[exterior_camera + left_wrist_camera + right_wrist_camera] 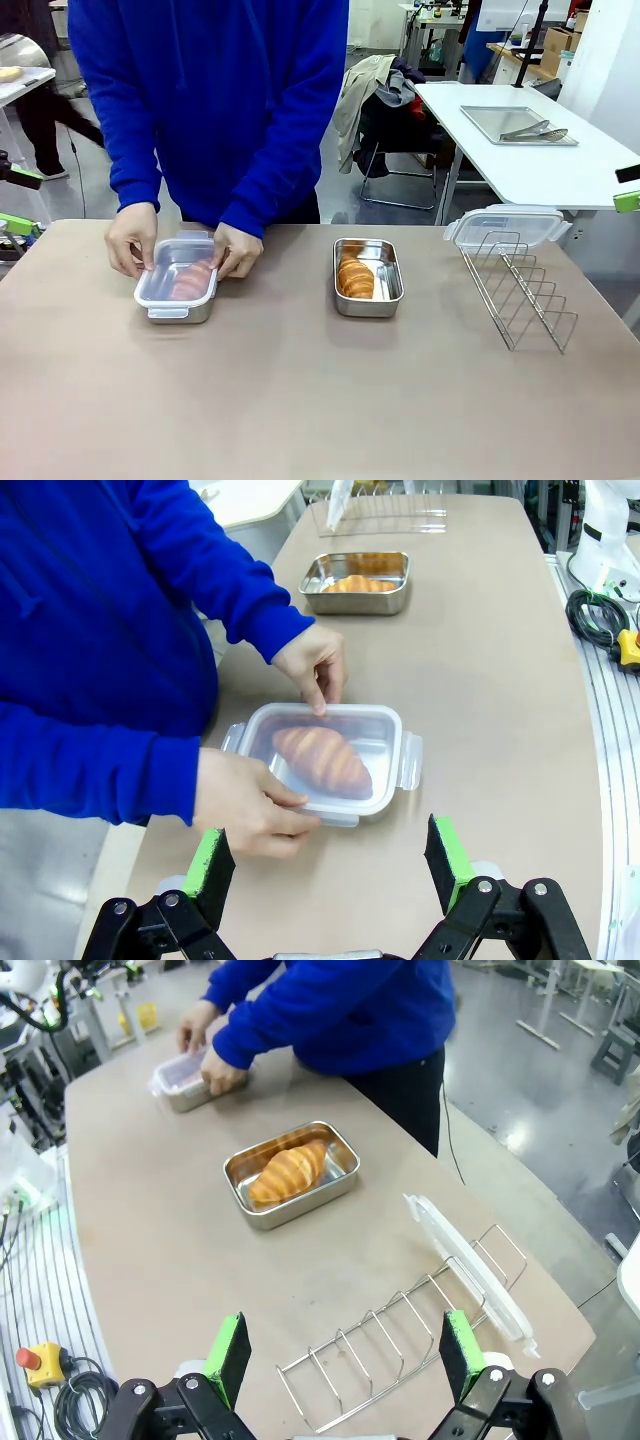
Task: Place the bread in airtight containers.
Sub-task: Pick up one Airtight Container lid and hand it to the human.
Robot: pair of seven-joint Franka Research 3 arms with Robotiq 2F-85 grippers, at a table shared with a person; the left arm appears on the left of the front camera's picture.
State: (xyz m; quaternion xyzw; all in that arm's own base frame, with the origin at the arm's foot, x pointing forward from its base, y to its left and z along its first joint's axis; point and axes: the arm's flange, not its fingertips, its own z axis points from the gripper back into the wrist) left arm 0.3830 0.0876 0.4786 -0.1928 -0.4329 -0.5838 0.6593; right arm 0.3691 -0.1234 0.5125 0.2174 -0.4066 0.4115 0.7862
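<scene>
One croissant (322,761) lies in the lidded container (325,758), beyond the open left gripper (333,863)

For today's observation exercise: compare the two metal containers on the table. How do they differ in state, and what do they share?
The left container has a clear lid on it, and the person's hands are pressing on that lid. The middle container is open and untouched. Its likely lid stands apart, in the wire rack. Both are shiny rectangular steel pans, each holding one croissant.
</scene>
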